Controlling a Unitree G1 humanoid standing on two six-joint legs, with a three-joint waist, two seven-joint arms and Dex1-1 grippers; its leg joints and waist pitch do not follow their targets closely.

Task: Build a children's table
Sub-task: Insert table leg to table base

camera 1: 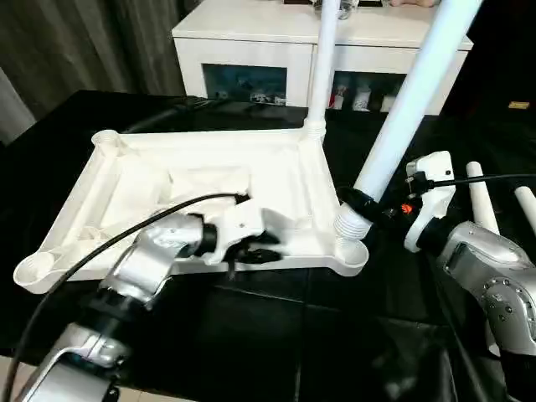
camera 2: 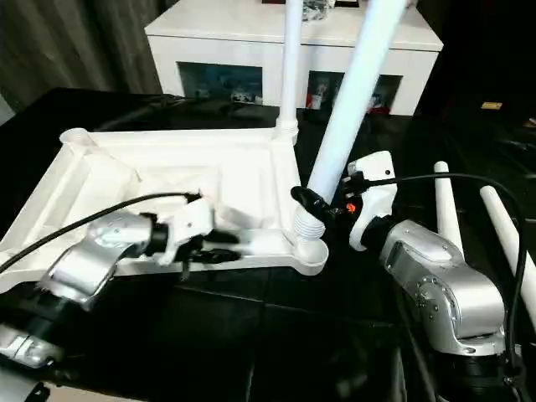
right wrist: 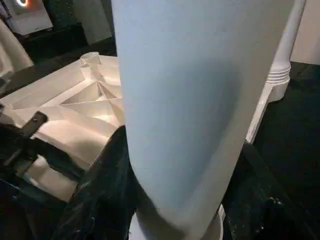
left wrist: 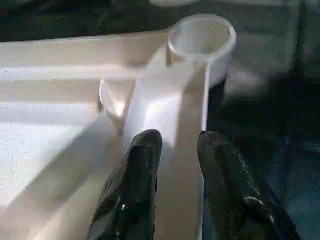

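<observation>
The children's table top (camera 1: 201, 138) lies upside down on the black work table, ribbed side up. One white leg (camera 1: 322, 67) stands upright in the far right corner socket. A second leg (camera 1: 410, 100) leans over the near right socket (camera 1: 352, 251), and my right gripper (camera 1: 360, 201) is shut on it just above its ribbed foot; the right wrist view has the leg (right wrist: 195, 100) between the black fingers (right wrist: 100, 200). My left gripper (camera 1: 255, 249) is at the near rim. Its fingers (left wrist: 145, 175) stand apart on either side of the rim wall, near an empty socket (left wrist: 202, 37).
Two loose white legs (camera 2: 444, 201) (camera 2: 502, 226) lie on the black table to the right of my right arm. A white cabinet (camera 1: 251, 50) with glass doors stands behind the table. Both left corner sockets (camera 1: 106, 140) (camera 1: 33, 272) are empty. A black cable runs along my left forearm.
</observation>
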